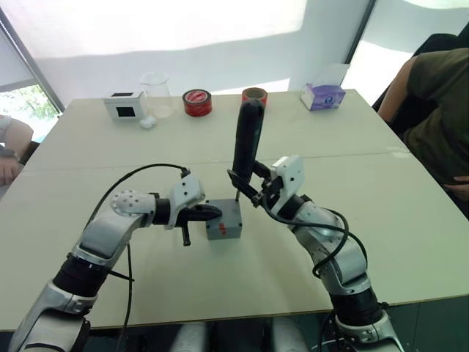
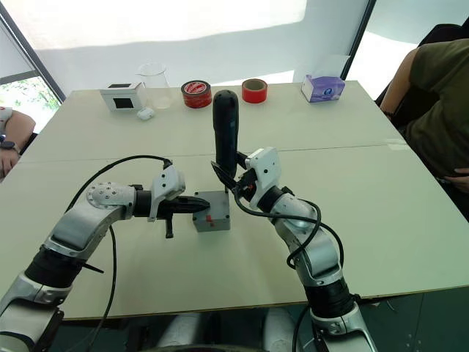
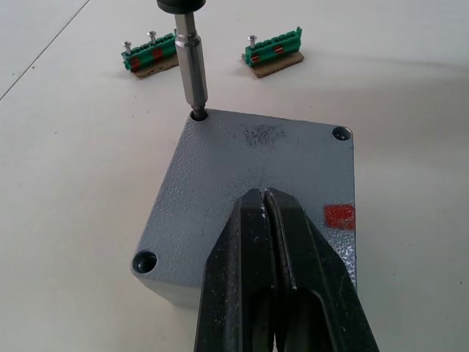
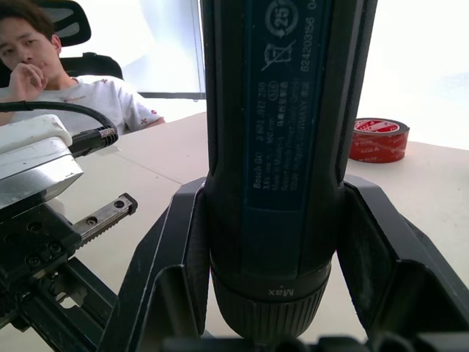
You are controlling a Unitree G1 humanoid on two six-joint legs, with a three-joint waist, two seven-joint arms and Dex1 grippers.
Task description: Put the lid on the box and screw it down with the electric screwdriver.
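Here, on the pale bench (image 1: 410, 220), things run from the left like this: the left gripper (image 1: 207, 213) lies with its two black fingers (image 3: 278, 279) pressed together, tips resting flat on top of the shallow square grey plastic lid (image 3: 249, 169). That lid already sits on the small deep square grey plastic box (image 1: 223, 229), which stands near the middle of the bench with a small red mark (image 3: 338, 215) on its side facing the robot. In the left wrist view three corner screw holes of the lid show, and the thin metal bit (image 3: 192, 70) stands in the one at the far corner. Above the box rises the thick black cylindrical electric screwdriver (image 1: 247, 139), nearly upright, tilted slightly, its bit reaching down to the lid. The right gripper (image 1: 253, 192) pinches the screwdriver's lower body between its two black fingers (image 4: 374, 242), one on either side of the barrel. Just to the right of the box lie two short green terminal strips (image 3: 150, 55). Along the far edge of the bench stand a white box with a black window (image 1: 123, 106), a clear glass beaker (image 1: 156, 94), two red tape rolls (image 1: 197, 103) and a purple tissue box (image 1: 323, 95). A seated person in a dark green shirt (image 1: 436, 110) is at the right side of the bench.
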